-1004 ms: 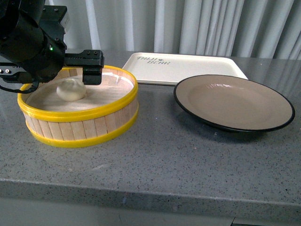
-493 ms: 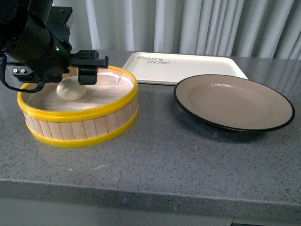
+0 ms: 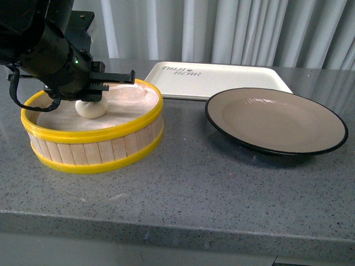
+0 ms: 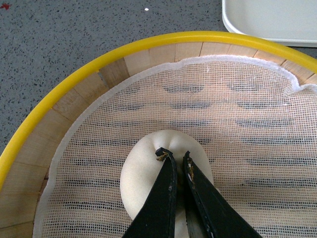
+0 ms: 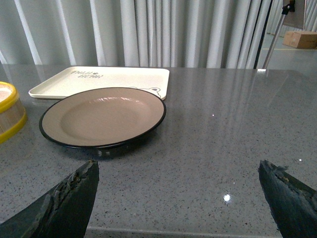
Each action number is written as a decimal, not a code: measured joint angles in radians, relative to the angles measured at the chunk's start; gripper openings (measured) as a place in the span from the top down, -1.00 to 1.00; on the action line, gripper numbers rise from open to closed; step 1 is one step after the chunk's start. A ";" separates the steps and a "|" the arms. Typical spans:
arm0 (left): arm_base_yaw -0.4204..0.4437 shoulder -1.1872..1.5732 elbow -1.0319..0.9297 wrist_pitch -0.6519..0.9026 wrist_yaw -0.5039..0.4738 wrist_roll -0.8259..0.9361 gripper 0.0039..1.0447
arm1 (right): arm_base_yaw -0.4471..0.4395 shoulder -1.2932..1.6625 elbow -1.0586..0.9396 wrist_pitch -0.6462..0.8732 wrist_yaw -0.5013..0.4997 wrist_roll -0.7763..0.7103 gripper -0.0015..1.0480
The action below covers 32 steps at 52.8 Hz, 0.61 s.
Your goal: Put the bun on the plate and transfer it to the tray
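You are at the first step: your left gripper (image 4: 174, 157) has its jaws drawn narrow on the pleated top of the bun (image 4: 148, 171), seemingly pinching it, while the bun sits in the steamer basket (image 3: 100, 149), to the left of the plate (image 3: 275, 119). The plate holds nothing, nor does the tray (image 3: 216, 80) just behind it, and your right gripper (image 5: 178, 198) hangs spread wide on the plate's near side, so lifting, plating and carrying the plate are all left to do
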 joint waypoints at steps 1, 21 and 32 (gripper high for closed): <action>-0.003 0.000 0.003 0.000 -0.005 0.000 0.93 | 0.000 0.000 0.000 0.000 0.000 0.000 -0.84; -0.075 -0.126 0.151 -0.050 0.002 0.044 0.93 | 0.000 0.000 0.000 0.000 0.000 0.000 -0.84; -0.176 -0.150 0.208 -0.087 0.003 0.093 0.93 | 0.000 0.000 0.000 0.000 0.000 0.000 -0.84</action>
